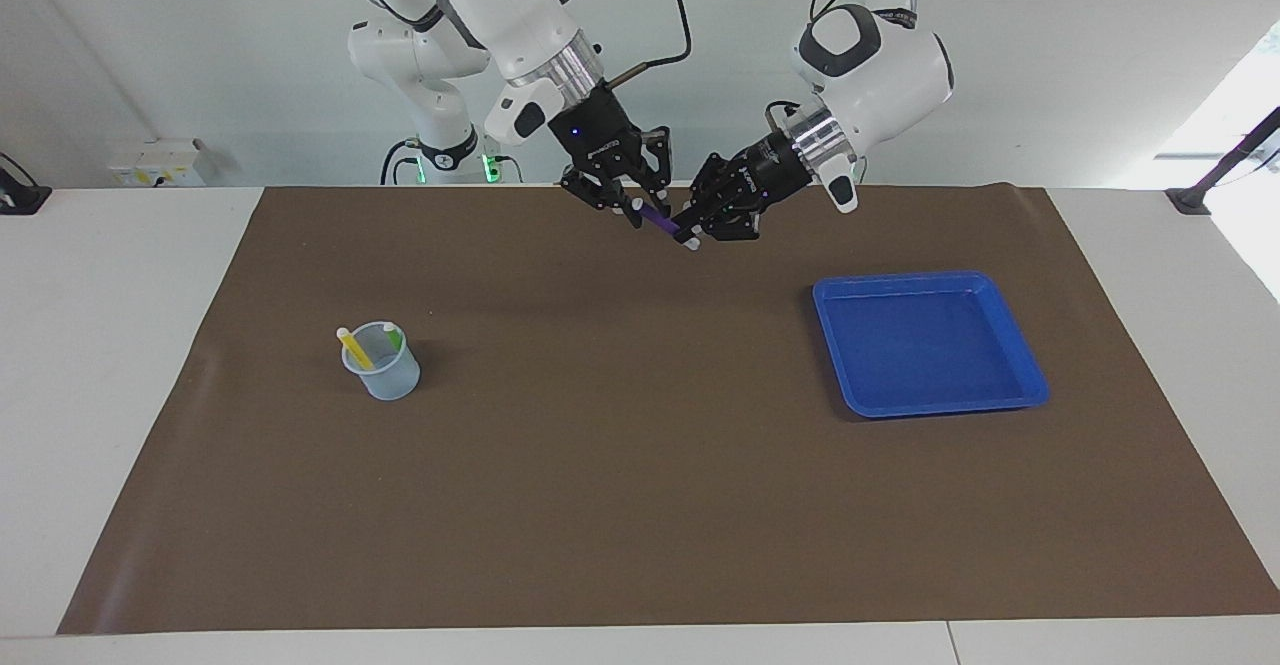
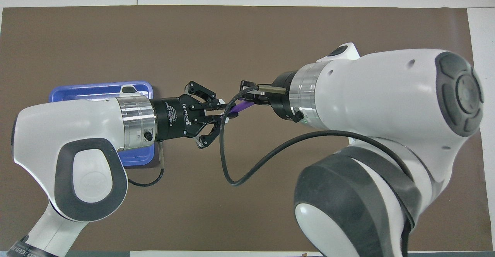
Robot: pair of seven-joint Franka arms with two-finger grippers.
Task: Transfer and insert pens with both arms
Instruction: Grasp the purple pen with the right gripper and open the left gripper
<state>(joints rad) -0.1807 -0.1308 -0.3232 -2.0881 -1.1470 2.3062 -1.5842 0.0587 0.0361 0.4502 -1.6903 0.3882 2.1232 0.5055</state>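
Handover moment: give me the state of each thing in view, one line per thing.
purple pen: airborne, tilted, between both grippers
left gripper: shut on purple pen
right gripper: closing around pen's other end
yellow pen: standing in cup
green pen: standing in cup
cup: upright on mat
blue tray: empty
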